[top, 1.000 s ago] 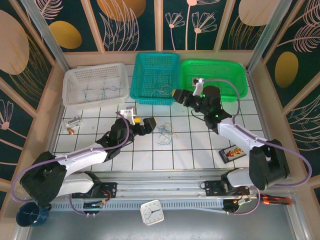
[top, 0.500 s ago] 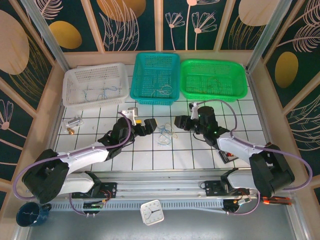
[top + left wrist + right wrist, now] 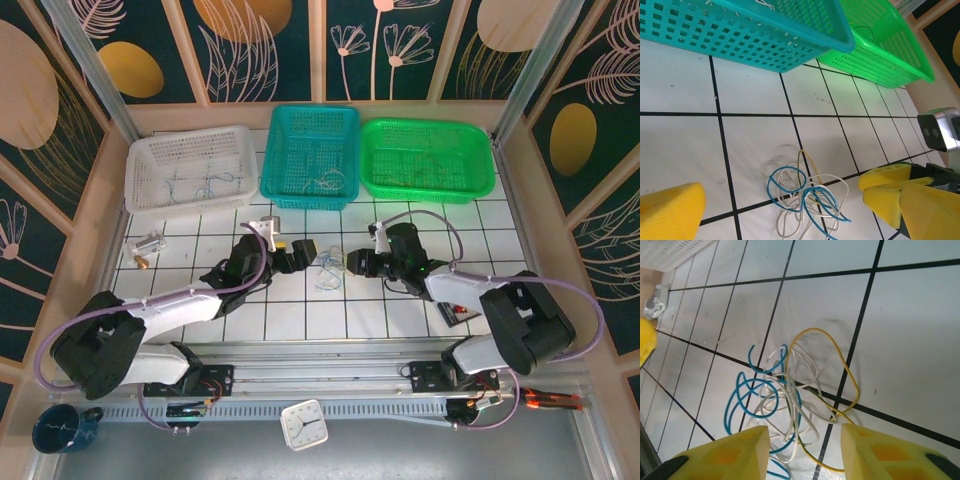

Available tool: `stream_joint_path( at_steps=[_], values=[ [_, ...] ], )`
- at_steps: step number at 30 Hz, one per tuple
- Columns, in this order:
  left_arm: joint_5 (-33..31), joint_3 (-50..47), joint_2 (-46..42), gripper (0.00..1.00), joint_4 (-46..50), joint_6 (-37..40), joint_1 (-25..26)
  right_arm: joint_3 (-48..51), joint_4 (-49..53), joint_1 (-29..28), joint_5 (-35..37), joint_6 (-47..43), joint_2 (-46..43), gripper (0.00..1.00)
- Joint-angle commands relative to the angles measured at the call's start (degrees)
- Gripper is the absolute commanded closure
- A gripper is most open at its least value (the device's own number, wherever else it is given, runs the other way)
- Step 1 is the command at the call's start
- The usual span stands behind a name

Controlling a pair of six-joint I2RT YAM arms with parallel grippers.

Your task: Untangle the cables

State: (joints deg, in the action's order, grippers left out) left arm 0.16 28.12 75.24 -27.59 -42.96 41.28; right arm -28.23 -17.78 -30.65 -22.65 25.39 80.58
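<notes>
Cables [image 3: 330,268] were noted in a loose whitish, blue and yellow tangle on the tiled table [image 3: 300,320]. Left gripper [image 3: 303,251] was held at their 9 o'clock, fingers spread wide, nothing between. Right gripper [image 3: 352,263] was set at 3 o'clock, jaws parted, strands reaching into the gap, unpinched. Teal basket [image 3: 272,165] was logged beyond, at 12 o'clock.

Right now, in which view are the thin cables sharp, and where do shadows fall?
Right wrist: the cables are sharp, soft shadow beside them. Left wrist: also sharp, faint shadow on the table. Top external: tiny, strands hard to separate.
</notes>
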Motion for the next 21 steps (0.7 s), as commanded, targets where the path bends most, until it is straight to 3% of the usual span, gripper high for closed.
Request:
stream_joint_path(
  at_steps=[1,16,18,21],
  values=[
    [1.3,1.6,0.6,0.01,0.3,-0.1,0.2,-0.4,-2.1,-0.4,-0.7,-1.3,1.8,0.58],
    [1.5,1.3,0.6,0.01,0.2,-0.2,0.3,-4.3,-5.8,-0.4,-1.9,-0.6,8.9,0.67],
    [1.5,1.2,0.6,0.01,0.2,-0.2,0.2,-4.8,-6.2,-0.4,-2.4,-0.4,9.5,0.72],
    [1.4,1.2,0.6,0.01,0.1,-0.2,0.3,-5.5,-6.2,-0.4,-3.2,-0.5,10.0,0.90]
  ],
)
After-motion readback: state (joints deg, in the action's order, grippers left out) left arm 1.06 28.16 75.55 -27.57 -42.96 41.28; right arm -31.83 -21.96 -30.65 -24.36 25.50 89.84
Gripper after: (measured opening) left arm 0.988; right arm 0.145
